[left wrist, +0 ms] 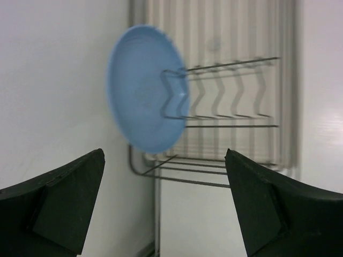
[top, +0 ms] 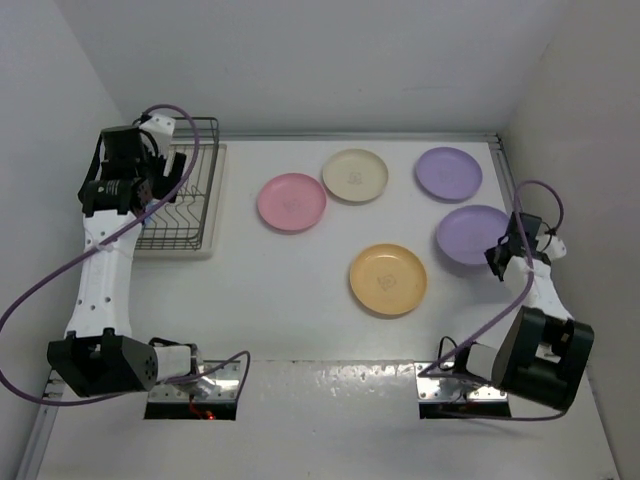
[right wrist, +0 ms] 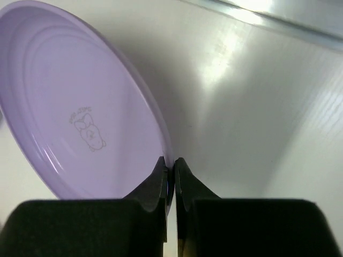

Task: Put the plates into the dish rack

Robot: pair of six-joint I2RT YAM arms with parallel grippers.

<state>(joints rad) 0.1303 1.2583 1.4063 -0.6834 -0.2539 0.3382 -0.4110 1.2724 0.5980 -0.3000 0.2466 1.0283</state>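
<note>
Right jaws tight on purple plate (right wrist: 80, 107) rim; left jaws wide, blue plate (left wrist: 142, 91) upright in rack (left wrist: 236, 126)

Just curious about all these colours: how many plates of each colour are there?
Pink plate: 1
Cream plate: 1
Purple plate: 2
Yellow-orange plate: 1
Blue plate, standing in the dish rack: 1
Total: 6
</note>
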